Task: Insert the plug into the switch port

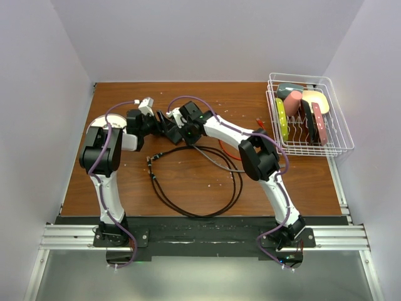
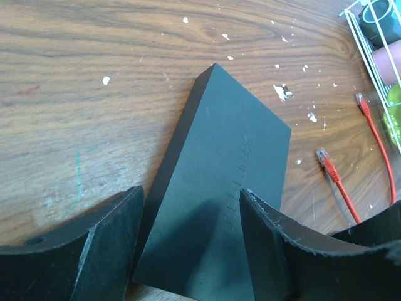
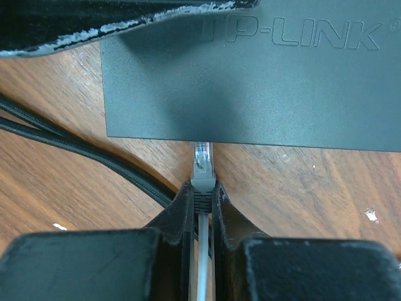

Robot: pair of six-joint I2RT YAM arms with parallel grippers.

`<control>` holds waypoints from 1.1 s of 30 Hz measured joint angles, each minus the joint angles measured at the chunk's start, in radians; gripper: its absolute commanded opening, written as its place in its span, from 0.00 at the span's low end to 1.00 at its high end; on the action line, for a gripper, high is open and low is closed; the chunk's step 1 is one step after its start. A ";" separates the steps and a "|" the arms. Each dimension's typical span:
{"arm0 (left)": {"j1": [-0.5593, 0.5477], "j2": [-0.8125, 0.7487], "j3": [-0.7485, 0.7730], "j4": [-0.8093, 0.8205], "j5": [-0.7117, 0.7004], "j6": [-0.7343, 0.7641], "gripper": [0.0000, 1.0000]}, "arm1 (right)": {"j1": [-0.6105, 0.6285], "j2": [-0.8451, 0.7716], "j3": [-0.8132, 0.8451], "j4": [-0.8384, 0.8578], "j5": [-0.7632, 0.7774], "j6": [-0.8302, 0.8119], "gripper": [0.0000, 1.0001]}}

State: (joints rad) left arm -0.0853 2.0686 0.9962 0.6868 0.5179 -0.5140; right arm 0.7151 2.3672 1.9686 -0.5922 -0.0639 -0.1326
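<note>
Right pincer (image 3: 202, 194) pinches plug (image 3: 202, 160) touching switch (image 3: 263, 81) edge.

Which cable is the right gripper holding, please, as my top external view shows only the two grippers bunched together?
Observer: The right gripper is shut on the boot of the plug on the grey cable.
Operator: Thank you; is that plug in a port yet?
Observer: Its clear tip reaches the edge of the TP-Link switch, but the ports are hidden, so I cannot tell whether it has entered.
Operator: And what is the left gripper doing?
Observer: The left gripper has a finger on either side of the switch's end; whether they clamp it I cannot tell.
</note>
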 measured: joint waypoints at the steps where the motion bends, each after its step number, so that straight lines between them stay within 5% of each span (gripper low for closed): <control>1: 0.000 0.002 0.002 0.001 0.003 0.000 0.67 | 0.000 0.000 0.000 0.000 -0.001 0.000 0.00; 33: 0.000 0.069 0.063 0.026 0.041 -0.018 0.59 | 0.020 0.050 0.103 -0.082 0.047 0.029 0.00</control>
State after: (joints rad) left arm -0.0856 2.1380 1.0595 0.7132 0.5587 -0.5320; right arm 0.7353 2.4168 2.0720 -0.6746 -0.0166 -0.1032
